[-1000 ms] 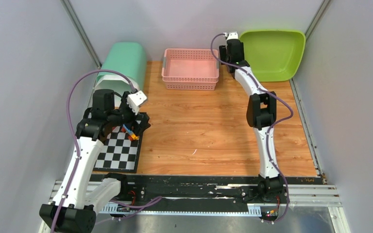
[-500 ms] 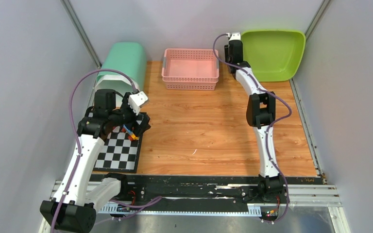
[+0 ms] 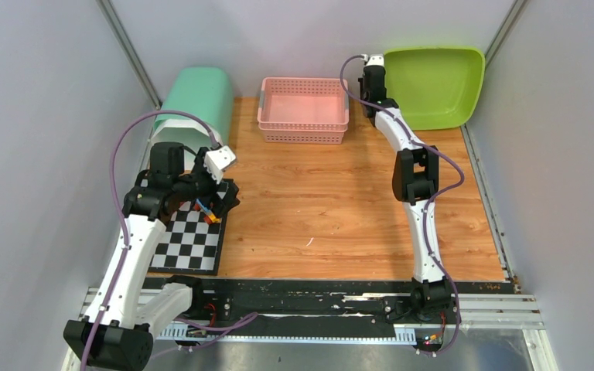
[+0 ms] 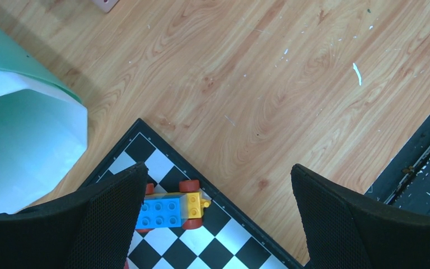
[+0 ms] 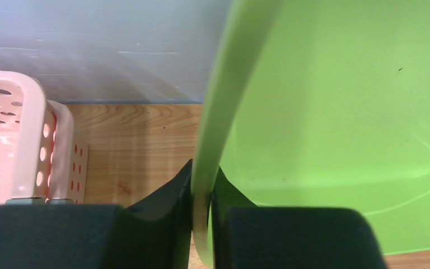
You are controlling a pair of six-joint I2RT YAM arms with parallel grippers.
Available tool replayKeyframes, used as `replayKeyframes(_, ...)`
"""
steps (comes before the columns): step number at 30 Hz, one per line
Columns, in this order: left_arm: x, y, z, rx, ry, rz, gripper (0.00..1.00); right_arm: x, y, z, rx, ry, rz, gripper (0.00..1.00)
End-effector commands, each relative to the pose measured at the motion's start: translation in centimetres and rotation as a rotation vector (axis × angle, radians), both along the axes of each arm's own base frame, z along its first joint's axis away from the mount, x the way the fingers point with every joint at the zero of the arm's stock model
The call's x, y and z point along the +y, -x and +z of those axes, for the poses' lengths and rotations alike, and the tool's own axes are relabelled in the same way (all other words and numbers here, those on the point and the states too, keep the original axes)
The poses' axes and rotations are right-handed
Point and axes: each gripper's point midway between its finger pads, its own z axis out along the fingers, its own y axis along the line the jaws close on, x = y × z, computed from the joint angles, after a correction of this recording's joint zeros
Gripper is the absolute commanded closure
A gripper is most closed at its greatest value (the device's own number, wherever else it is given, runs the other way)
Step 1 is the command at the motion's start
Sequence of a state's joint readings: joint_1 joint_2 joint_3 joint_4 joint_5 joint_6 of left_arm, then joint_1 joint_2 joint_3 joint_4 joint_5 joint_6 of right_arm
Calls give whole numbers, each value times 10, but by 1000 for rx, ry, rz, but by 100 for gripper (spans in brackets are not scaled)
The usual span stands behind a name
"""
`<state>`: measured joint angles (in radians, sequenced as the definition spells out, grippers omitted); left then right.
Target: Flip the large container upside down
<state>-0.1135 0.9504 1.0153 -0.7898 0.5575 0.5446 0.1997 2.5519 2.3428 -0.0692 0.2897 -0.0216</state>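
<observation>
The large container is a lime-green tub at the back right of the table, open side up. My right gripper reaches its left edge. In the right wrist view the container's rim runs down between the two black fingers, and the right gripper is shut on it, one finger outside and one inside the wall. My left gripper hovers at the left above a checkerboard mat. It is open with nothing between its fingers.
A pink perforated basket sits just left of the container, its corner close to my right fingers. A mint-green bin lies on its side at the back left. A brick toy car rests on the checkerboard mat.
My right gripper's fingers have closed onto the green container's left rim, and the wrist edged slightly to the right. The left arm stayed nearly still and open.
</observation>
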Motion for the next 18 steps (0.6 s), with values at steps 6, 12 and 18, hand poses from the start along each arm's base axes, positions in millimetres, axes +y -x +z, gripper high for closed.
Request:
replayKeyframes(6, -2, 5, 14, -42, 16, -23, 0, -5, 20, 19, 27, -17, 8, 97)
replayKeyframes(12, -4, 7, 15, -50, 20, -34, 0, 0, 44, 36, 41, -73, 35, 97)
replayKeyframes(18, -5, 10, 19, -66, 26, -43, 0, 10, 77, 53, 55, -124, 106, 97)
